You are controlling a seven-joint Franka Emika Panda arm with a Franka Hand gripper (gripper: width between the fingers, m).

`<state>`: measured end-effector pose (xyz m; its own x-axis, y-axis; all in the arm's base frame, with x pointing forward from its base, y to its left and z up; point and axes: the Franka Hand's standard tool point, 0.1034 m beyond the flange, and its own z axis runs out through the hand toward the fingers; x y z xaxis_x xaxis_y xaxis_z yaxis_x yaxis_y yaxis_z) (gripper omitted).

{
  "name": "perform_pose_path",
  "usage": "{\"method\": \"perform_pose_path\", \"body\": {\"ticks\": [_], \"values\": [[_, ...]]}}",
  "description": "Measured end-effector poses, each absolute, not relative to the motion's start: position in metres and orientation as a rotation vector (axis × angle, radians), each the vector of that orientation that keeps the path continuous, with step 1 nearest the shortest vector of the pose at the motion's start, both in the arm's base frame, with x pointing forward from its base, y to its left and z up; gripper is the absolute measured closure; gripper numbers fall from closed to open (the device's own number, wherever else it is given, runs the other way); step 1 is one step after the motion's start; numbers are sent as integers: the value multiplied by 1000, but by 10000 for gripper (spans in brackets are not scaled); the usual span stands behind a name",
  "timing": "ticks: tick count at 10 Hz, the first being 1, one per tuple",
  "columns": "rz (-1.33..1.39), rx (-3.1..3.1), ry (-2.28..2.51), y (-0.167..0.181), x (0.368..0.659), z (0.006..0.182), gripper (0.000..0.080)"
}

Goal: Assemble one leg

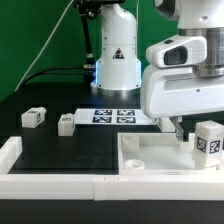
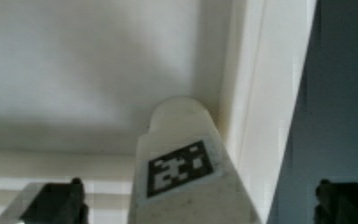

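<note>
A leg (image 1: 208,140), a small white block with a black-and-white tag, stands upright on the right side of the large white square part (image 1: 140,165). My gripper (image 1: 190,134) hangs right at this leg. In the wrist view the leg (image 2: 185,165) lies between my two dark fingertips (image 2: 55,200), with a gap on each side, so the gripper (image 2: 202,203) is open and holds nothing. Two more legs lie on the black table at the exterior view's left, one (image 1: 33,117) further left than the other (image 1: 67,123).
The marker board (image 1: 112,117) lies behind the square part, in front of the arm's base (image 1: 117,65). Long white border bars run along the front (image 1: 60,185) and the exterior view's left (image 1: 8,150).
</note>
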<state>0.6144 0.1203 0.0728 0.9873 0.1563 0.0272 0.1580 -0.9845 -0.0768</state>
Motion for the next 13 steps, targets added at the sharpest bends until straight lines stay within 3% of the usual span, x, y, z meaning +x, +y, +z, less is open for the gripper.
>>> {"method": "perform_pose_path", "body": {"ticks": [3, 5, 6, 9, 13], "values": [[-39, -3032, -444, 119, 614, 72, 150], [-39, -3032, -444, 119, 614, 72, 419], [-39, -3032, -444, 119, 614, 72, 509], [-39, -3037, -389, 119, 614, 72, 509], [-49, -2999, 567, 121, 615, 71, 509]]}}
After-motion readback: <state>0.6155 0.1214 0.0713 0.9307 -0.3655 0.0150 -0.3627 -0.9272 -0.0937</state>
